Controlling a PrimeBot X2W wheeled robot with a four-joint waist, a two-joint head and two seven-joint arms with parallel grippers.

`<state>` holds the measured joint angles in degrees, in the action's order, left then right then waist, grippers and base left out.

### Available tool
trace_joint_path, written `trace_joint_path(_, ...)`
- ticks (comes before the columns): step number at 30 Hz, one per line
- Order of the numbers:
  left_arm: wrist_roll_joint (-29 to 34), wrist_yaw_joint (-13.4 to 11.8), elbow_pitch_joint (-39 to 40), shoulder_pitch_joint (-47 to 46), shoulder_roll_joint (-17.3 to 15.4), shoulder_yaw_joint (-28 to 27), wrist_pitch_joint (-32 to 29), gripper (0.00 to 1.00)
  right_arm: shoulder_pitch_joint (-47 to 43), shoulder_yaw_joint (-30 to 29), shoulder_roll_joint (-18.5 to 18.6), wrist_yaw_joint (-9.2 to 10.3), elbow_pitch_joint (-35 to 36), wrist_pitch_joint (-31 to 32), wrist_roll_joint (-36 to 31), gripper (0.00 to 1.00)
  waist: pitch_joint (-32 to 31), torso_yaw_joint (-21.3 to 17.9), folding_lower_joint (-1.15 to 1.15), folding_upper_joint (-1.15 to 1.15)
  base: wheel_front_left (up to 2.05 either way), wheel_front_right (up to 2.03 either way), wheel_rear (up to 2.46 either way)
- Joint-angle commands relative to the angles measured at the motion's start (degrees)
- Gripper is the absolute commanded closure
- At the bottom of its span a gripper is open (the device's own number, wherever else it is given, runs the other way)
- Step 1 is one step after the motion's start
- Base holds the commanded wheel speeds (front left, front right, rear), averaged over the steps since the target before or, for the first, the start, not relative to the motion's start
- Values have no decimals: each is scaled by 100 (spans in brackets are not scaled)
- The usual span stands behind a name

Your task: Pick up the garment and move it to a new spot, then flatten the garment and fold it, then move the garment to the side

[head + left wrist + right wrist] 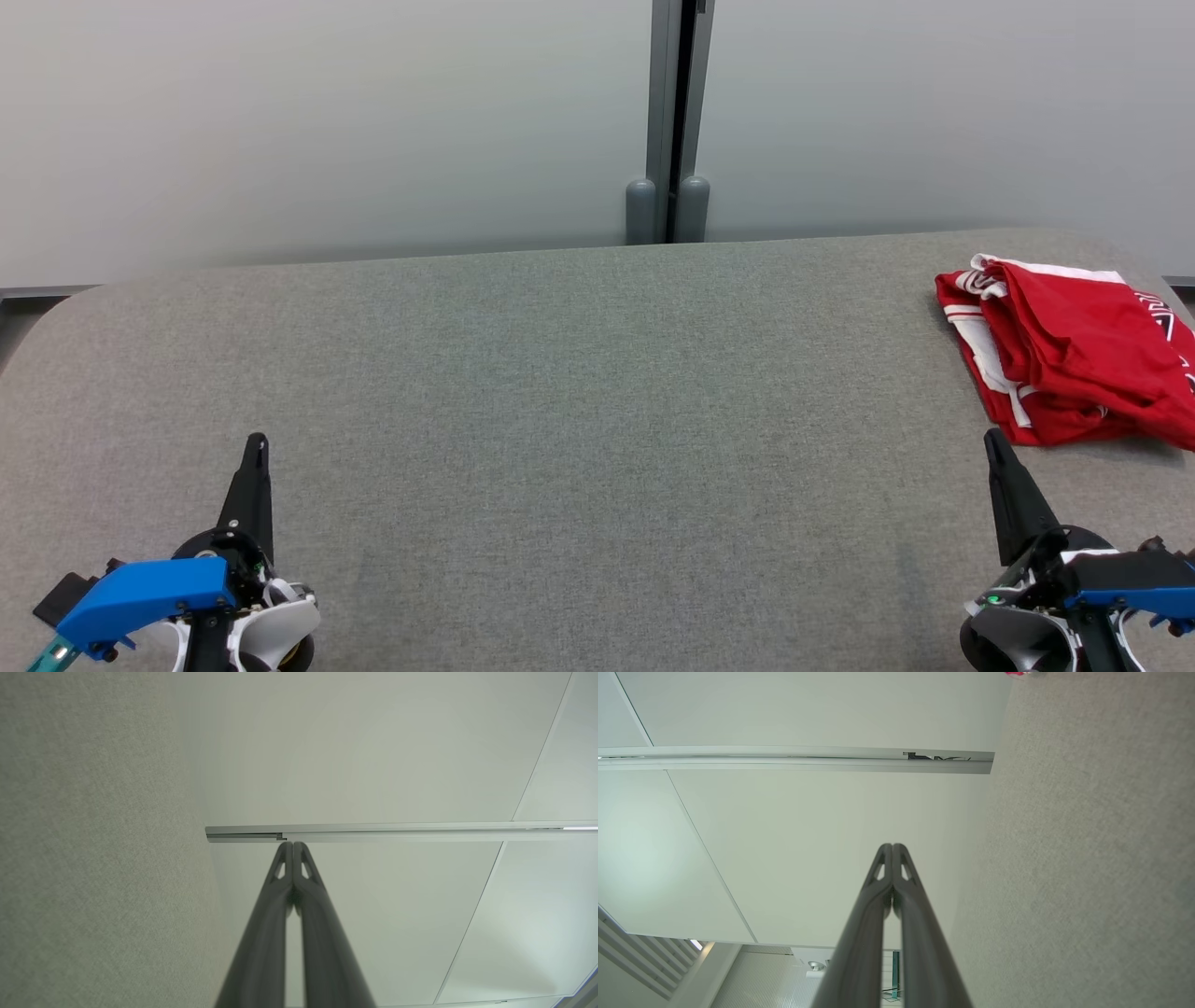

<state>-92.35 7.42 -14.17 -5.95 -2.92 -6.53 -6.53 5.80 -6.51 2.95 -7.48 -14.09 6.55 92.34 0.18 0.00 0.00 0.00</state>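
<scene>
A red garment (1074, 350) with white trim lies folded in a bundle at the far right of the grey table (579, 392). A sliver of its red cloth shows at the top edge of the right wrist view as the garment (1015, 673). My right gripper (992, 441) hovers just below and left of the bundle, shut and holding nothing, its tips pressed together in the right wrist view (892, 846). Over the near left of the table my left gripper (258, 441) is also shut and empty, its fingers meeting in the left wrist view (293, 844).
Pale wall panels rise behind the table, split by a grey vertical post (674, 121). The table's rounded back edge (373, 257) runs close to the wall. Grey felt spreads open between the two grippers.
</scene>
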Motion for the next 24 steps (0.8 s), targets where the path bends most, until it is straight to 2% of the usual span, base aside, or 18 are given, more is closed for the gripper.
trace_joint_path(1, -11, 24, 18, -61, 7, -14, -24, 100, 75, -17, -13, -2, 19, 19, 13, 100, 0, 0, 0, 0, 0, 0, 0)
trace_joint_path(24, -12, 24, 19, -61, 7, -12, -23, 100, 67, -15, -13, -2, 19, 18, 14, 100, 0, 0, 0, 0, 0, 0, 0)
